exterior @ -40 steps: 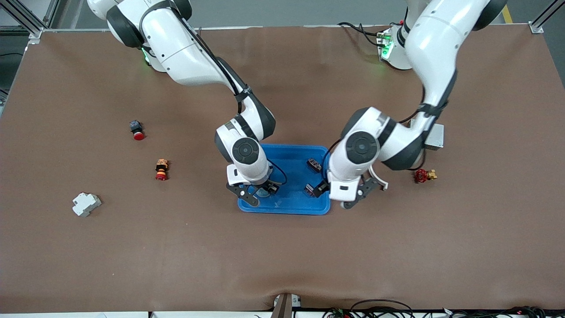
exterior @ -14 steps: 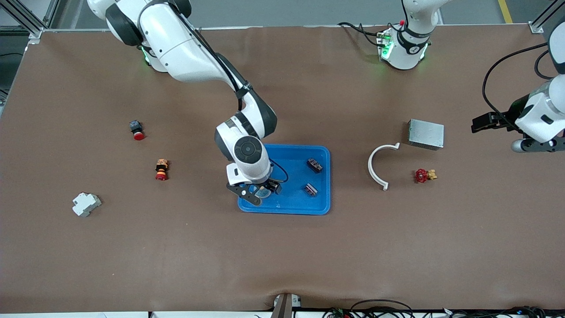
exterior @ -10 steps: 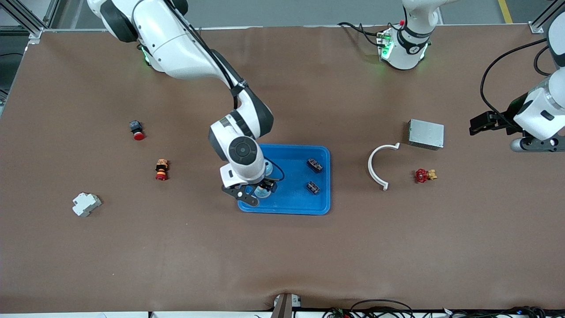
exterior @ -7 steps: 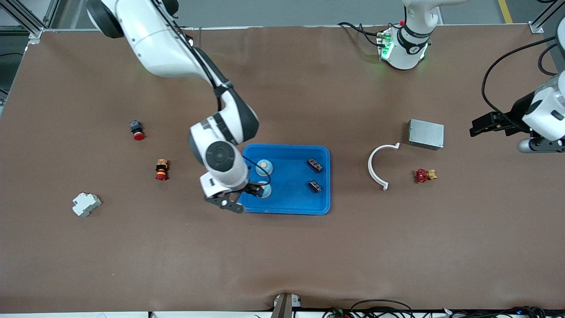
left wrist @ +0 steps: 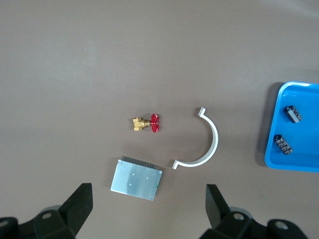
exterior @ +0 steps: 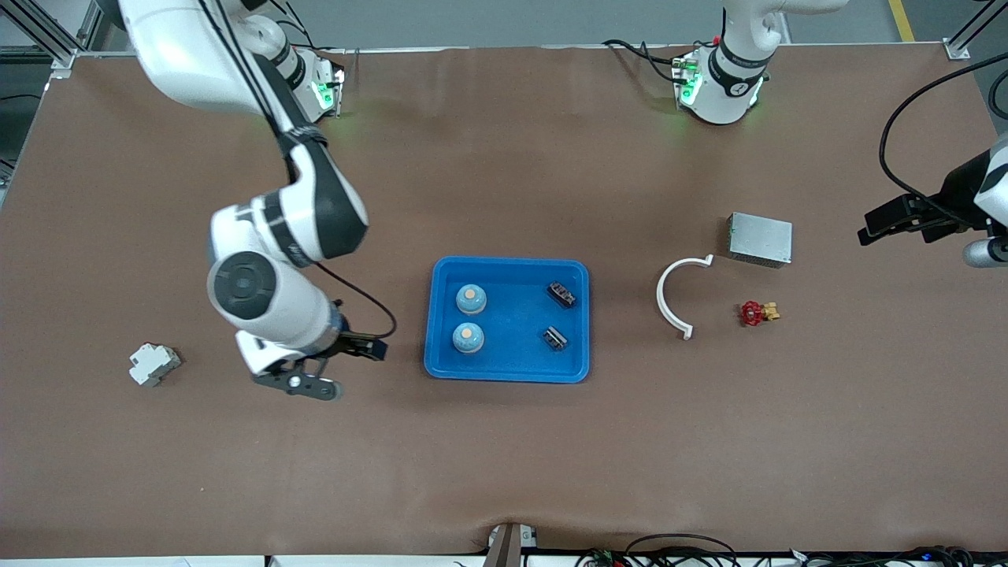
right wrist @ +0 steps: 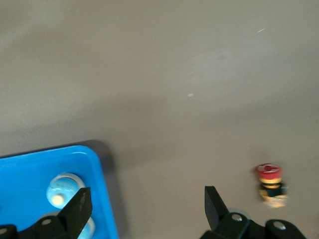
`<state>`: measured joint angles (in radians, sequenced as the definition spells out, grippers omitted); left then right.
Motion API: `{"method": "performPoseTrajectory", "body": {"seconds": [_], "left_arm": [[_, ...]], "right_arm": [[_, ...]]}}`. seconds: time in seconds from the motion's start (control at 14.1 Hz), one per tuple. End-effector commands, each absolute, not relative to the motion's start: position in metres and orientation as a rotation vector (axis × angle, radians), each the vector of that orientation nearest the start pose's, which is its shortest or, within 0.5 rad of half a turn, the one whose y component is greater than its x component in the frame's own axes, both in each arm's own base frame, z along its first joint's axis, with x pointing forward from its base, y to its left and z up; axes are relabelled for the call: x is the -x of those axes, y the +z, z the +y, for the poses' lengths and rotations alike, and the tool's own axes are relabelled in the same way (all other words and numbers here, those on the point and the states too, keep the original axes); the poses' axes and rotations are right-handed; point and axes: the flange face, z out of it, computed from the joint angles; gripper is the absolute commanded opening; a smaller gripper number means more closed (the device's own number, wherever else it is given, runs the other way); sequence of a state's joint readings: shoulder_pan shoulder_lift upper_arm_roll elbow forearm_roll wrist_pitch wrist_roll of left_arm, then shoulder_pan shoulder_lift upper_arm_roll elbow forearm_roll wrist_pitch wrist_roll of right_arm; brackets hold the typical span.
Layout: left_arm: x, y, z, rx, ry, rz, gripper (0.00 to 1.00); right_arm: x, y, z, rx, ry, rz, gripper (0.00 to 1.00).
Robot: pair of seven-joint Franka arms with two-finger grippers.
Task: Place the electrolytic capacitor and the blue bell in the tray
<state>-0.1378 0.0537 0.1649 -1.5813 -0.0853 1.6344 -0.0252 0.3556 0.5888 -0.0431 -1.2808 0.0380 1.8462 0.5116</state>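
The blue tray (exterior: pixel 512 323) lies mid-table. In it stand two blue bells (exterior: pixel 471 298) (exterior: pixel 468 338) and lie two dark electrolytic capacitors (exterior: pixel 561 294) (exterior: pixel 555 339). My right gripper (exterior: pixel 311 370) hangs open and empty over bare table beside the tray, toward the right arm's end. Its wrist view shows the tray's corner (right wrist: pixel 25 184), both bells (right wrist: pixel 62 189) and the open gripper (right wrist: pixel 145 209). My left gripper (exterior: pixel 980 250) waits open and empty at the left arm's end of the table. The left wrist view shows that gripper (left wrist: pixel 148 209), the tray (left wrist: pixel 306 149) and both capacitors (left wrist: pixel 293 113) (left wrist: pixel 282 144).
A grey metal box (exterior: pixel 760 239), a white curved clip (exterior: pixel 676 295) and a red-handled brass valve (exterior: pixel 756 313) lie toward the left arm's end. A white plastic block (exterior: pixel 154 364) sits toward the right arm's end. A red push button (right wrist: pixel 270 184) shows in the right wrist view.
My right gripper has let go of a blue bell in the tray and swung away toward the right arm's end. The left arm has risen and swung well away to its end.
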Motion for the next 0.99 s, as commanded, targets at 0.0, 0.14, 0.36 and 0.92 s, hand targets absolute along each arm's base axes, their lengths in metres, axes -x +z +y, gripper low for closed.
{"method": "performPoseTrajectory", "body": {"seconds": [0.0,0.14,0.36,0.92], "left_arm": [[-0.576,0.604,-0.005,3.223,-0.008,-0.068,1.00],[-0.570,0.608,-0.011,3.227,0.011,-0.046,1.00],[-0.558,0.614,-0.015,3.230,0.059,-0.020,1.00],[-0.555,0.609,-0.019,3.224,0.082,-0.010,1.00]], "right_arm": [[-0.685,0.452,0.159,3.123,0.028,0.173,1.00],[-0.690,0.472,0.112,3.120,-0.014,0.064,1.00],[-0.680,0.496,0.071,3.129,0.045,0.098,1.00],[-0.635,0.575,-0.041,3.214,0.044,-0.007,1.00]]}}
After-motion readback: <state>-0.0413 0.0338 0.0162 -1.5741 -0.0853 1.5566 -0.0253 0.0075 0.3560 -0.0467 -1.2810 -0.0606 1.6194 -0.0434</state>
